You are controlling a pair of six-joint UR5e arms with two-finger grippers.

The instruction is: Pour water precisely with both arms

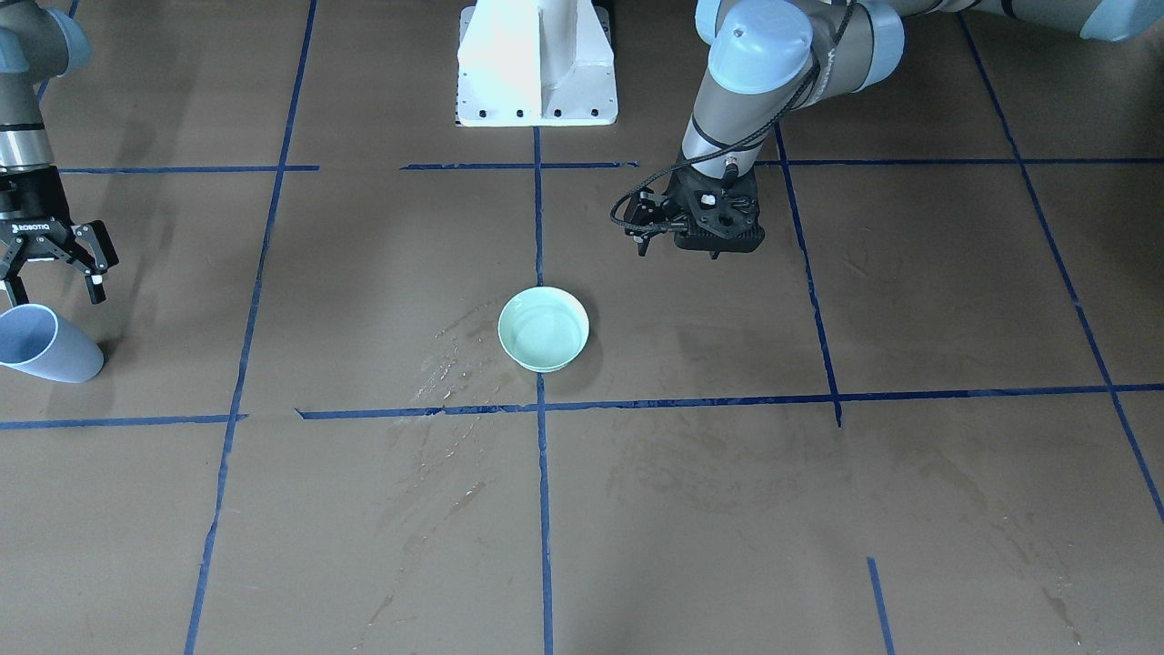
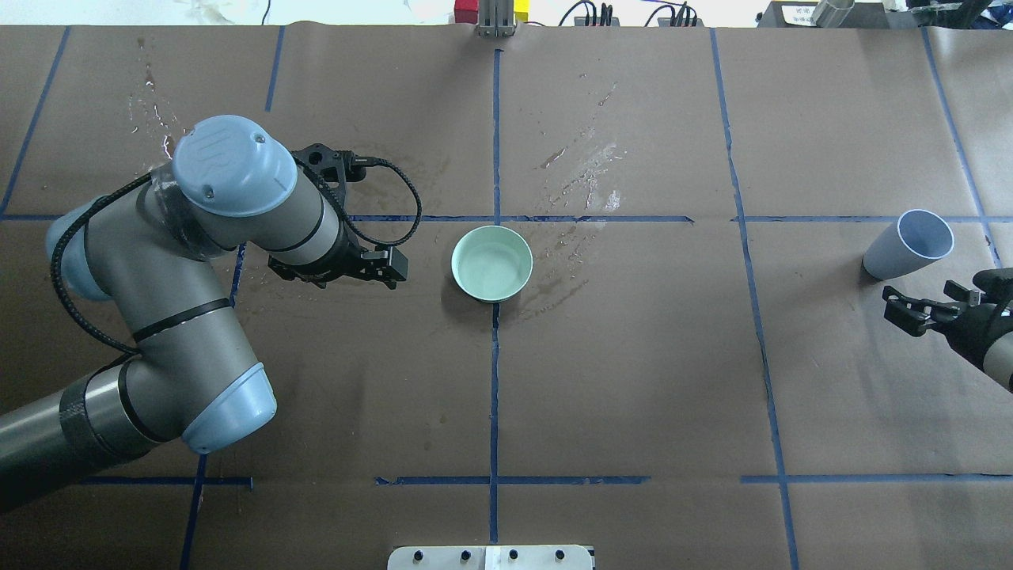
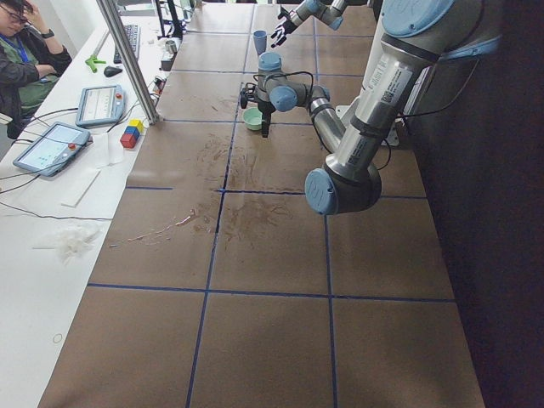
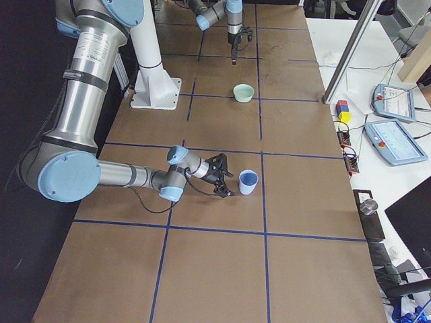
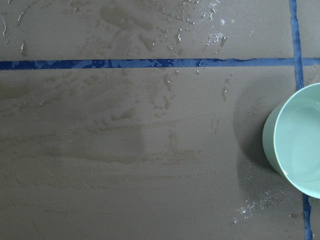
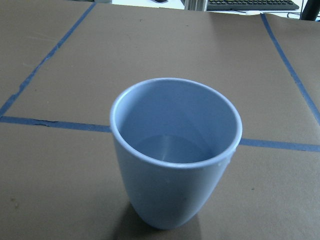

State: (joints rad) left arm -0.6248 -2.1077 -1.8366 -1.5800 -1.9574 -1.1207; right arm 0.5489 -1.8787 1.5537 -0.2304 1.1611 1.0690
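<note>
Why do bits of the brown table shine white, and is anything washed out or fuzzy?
Overhead view: wet streaks beyond the bowl catch the light as white glare. Front-facing view: the white pedestal is blown out. Left wrist view: the bowl throws a soft shadow leftward. Right wrist view: the cup is sharp.

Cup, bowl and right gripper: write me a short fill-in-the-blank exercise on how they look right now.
The cup stands ___ on the table, not tipped over.
The right gripper beside it is ___ and holds nothing.
The bowl is pale ___ in colour.
Missing words: upright; open; green.
</note>
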